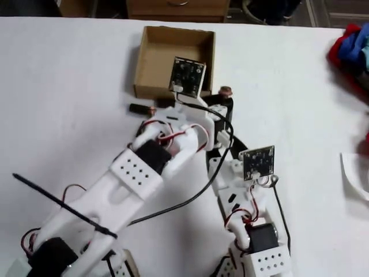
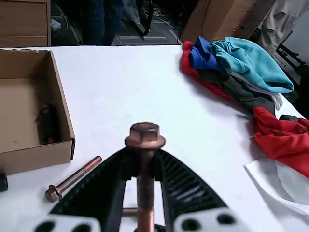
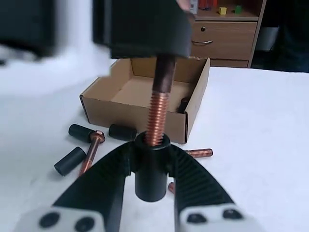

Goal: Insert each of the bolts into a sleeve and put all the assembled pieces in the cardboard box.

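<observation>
My left gripper [image 2: 145, 157] is shut on a copper bolt [image 2: 145, 137], head up and shaft pointing down. My right gripper [image 3: 150, 162] is shut on a black sleeve [image 3: 150, 176] held upright. The bolt's threaded end [image 3: 157, 118] sits in the sleeve's mouth. In the high view both grippers meet just right of the cardboard box [image 1: 173, 57], with the bolt head [image 1: 225, 90] showing. One dark piece [image 2: 46, 123] lies inside the box [image 2: 29, 96]. Loose bolts [image 3: 91, 150] [image 3: 198, 153] and three loose sleeves [image 3: 82, 131] [image 3: 123, 131] [image 3: 70, 160] lie on the table by the box [image 3: 111, 108].
A pile of coloured cloth [image 2: 236, 63] lies at the table's right edge [image 1: 351, 46]. A white sheet [image 1: 354, 173] lies nearer on the right. A loose bolt [image 2: 72, 179] rests just in front of the box. Drawers stand behind the table.
</observation>
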### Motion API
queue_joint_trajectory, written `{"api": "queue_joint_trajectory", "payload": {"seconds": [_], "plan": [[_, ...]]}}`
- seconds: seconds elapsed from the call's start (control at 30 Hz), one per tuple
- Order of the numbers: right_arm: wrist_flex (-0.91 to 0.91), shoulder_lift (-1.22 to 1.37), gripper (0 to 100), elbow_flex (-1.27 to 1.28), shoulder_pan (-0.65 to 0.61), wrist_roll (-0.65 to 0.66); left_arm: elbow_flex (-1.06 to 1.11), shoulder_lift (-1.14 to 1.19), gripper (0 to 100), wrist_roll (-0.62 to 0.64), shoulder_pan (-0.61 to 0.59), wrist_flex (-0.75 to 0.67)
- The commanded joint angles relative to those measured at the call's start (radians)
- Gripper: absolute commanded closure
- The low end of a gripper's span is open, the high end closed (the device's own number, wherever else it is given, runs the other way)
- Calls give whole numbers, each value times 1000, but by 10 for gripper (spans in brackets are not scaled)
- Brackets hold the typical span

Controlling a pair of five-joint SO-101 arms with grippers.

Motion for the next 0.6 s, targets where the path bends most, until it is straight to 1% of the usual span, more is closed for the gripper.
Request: {"api": "queue_joint_trajectory", "payload": {"seconds": [0.0, 0.17, 0.3, 0.43, 0.57], "plan": [[-21, -22, 978, -25, -5, 8, -13, 23, 973, -2, 3, -5], [-21, -22, 978, -23, -4, 8, -2, 41, 973, -2, 3, 6], [-25, -22, 978, -3, -1, 8, -12, 35, 973, -14, 3, 60], [-27, -22, 978, 2, -2, 8, -7, 35, 974, -97, 25, 138], [-27, -22, 978, 2, 1, 8, -15, 34, 974, -100, 74, 241]]}}
